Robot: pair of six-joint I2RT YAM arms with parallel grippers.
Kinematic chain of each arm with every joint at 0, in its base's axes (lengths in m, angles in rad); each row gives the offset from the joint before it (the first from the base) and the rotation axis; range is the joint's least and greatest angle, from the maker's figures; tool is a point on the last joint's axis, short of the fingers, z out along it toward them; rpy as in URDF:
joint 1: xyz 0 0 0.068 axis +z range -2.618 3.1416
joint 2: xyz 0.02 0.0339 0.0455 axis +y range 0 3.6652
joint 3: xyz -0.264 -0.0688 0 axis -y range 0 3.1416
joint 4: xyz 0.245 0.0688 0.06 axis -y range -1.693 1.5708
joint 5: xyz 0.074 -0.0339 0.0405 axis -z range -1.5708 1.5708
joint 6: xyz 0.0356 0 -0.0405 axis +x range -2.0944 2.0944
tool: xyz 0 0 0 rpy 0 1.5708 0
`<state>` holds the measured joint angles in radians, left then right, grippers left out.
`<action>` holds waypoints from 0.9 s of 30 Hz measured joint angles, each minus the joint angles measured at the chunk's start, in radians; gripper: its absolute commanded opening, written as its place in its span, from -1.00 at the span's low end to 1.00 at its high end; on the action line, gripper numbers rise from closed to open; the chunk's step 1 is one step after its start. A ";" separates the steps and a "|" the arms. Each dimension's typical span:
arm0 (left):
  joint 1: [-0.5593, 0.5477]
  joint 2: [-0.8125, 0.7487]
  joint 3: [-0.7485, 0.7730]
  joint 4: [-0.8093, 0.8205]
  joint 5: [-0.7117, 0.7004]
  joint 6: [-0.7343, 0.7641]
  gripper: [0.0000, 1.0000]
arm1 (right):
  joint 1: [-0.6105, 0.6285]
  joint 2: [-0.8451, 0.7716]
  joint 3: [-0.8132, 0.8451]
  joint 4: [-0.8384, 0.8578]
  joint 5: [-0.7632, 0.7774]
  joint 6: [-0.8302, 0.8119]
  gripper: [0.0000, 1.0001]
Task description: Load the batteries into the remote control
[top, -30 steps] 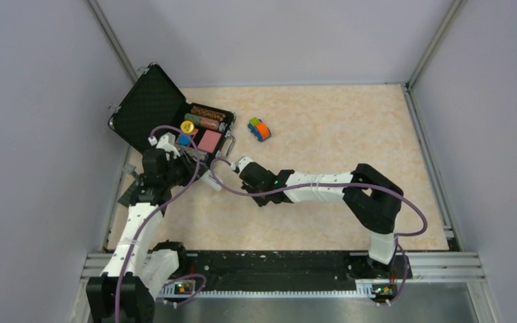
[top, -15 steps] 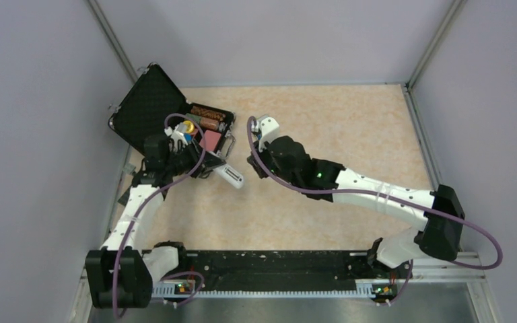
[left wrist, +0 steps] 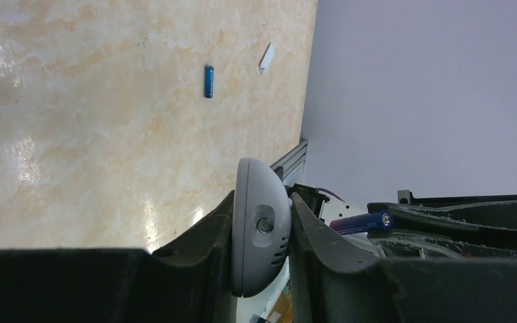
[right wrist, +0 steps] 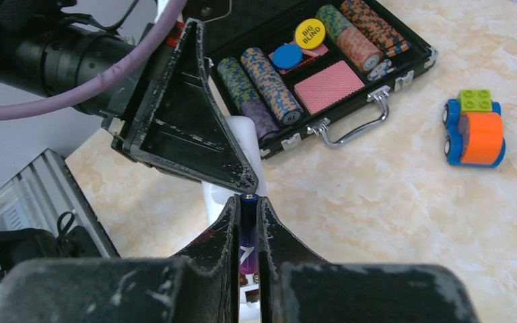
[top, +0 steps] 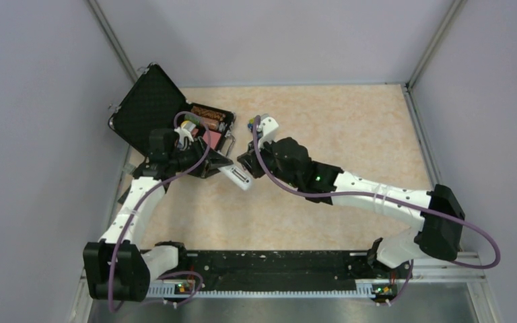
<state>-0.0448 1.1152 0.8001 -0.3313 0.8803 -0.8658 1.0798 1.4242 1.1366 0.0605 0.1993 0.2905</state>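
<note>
The task is, as I judge it, at its first half: no battery sits in the remote control [left wrist: 261,237] yet, as far as the pictures show.

The left hand [left wrist: 261,219] is clenched on the remote control and holds it above the tabletop [left wrist: 74,134], just in front of the open black case [right wrist: 350,87]. The right hand [right wrist: 246,208] grips the darker battery [right wrist: 248,250] between its two fingers, with the battery's end pointing out towards the white body of the remote. In the top view the two hands are very near, almost meeting at the remote. I cannot tell if the battery touches it already, and the battery slot itself is not clearly shown.

The blue battery [left wrist: 209,81] lies alone on the tabletop, well apart from both hands. Near it lies a small white piece [left wrist: 266,58], which may be the cover of the battery slot, but it is too small to be sure. The toy car [right wrist: 474,131] stands beside the case and has no part in this.

So what is left: to put in the held battery, then to fetch and put in the blue one, and probably to close the cover.
</note>
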 measured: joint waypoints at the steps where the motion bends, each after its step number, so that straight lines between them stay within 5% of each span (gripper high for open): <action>1: 0.000 0.005 0.007 -0.013 0.002 0.000 -1.00 | 0.000 0.001 0.000 0.008 -0.008 0.001 -0.92; 27: 0.000 0.053 0.044 -0.080 0.043 0.000 -1.00 | 0.000 0.060 -0.051 0.090 -0.099 -0.021 -0.91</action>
<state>-0.0448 1.1679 0.8440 -0.4118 0.9230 -0.8661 1.0798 1.4841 1.0851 0.1501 0.1005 0.2691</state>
